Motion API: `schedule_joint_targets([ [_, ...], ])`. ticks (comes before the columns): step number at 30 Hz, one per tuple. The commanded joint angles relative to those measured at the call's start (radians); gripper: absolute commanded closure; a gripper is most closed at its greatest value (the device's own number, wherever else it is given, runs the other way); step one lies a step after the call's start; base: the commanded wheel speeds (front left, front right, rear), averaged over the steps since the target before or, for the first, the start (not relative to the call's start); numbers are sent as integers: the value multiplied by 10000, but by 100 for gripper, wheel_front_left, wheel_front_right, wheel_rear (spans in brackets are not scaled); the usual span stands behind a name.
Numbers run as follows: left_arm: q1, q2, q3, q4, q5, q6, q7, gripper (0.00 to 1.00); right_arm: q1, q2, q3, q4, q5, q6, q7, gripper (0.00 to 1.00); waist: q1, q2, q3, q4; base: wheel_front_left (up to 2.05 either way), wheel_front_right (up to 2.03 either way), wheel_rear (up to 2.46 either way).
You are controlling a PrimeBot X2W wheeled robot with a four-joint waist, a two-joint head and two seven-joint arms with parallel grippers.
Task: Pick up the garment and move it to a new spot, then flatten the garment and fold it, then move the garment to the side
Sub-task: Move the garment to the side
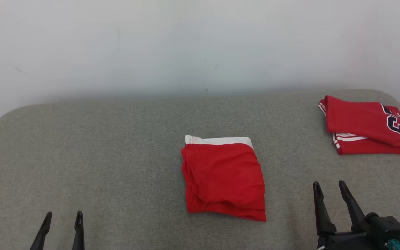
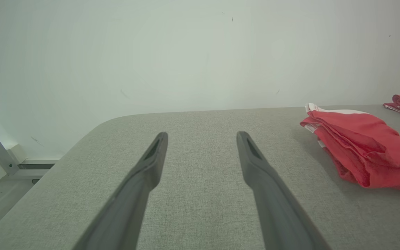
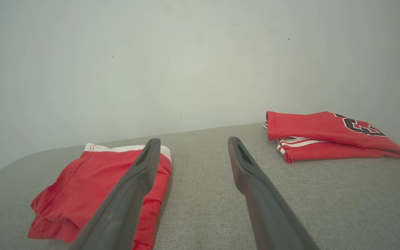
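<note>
While the garment (image 1: 224, 178) lay folded in the middle of the grey worktop (image 1: 116, 156), both claws were wide open and held nothing. The garment was red, with a white band along its far edge. It was folded into a small block. Its near edge was a bit lumpy, and the layers showed there. No claw touched it.

The left claw (image 1: 64, 213) was at the near left of the worktop in the head view. Its two dark fingers pointed away from the robot, with a clear gap between them. It was well apart from the garment. In the left wrist view the fingers (image 2: 151, 163) spread wide over bare grey cloth, and the garment showed off to the right.

The right claw (image 1: 329, 184) was at the near right of the worktop, to the right of the garment and not touching it. Its fingers also stood far apart. In the right wrist view one finger showed in front of the garment's right side, and bare worktop filled the gap between the fingers.

A jersey (image 1: 363, 125) lay at the far right corner of the worktop, well apart from the garment. It was red too, with white stripes at the edge and a dark number on top. It was folded flat. A plain white wall (image 1: 186, 45) stood behind the worktop.
</note>
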Motion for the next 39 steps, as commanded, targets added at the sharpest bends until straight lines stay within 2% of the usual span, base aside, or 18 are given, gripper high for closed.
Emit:
schedule_joint_targets([
  [1,119,75,-12,-51,-65,21,-31,0,125,40,-34,5,-63,-29,-39,0,1,0,-23,45,0,0,0],
  [8,312,268,52,-183,-493,21,-31,0,168,86,-109,131,-173,-29,-39,0,1,0,-76,171,0,0,0],
  [30,441,216,5,-250,-497,21,-31,0,3,157,17,658,-350,-29,-40,0,1,0,-41,214,0,0,0],
  [39,175,182,-324,-177,-344,21,-31,0,-1161,23,350,1350,-286,-29,125,0,1,0,13,532,0,0,0],
])
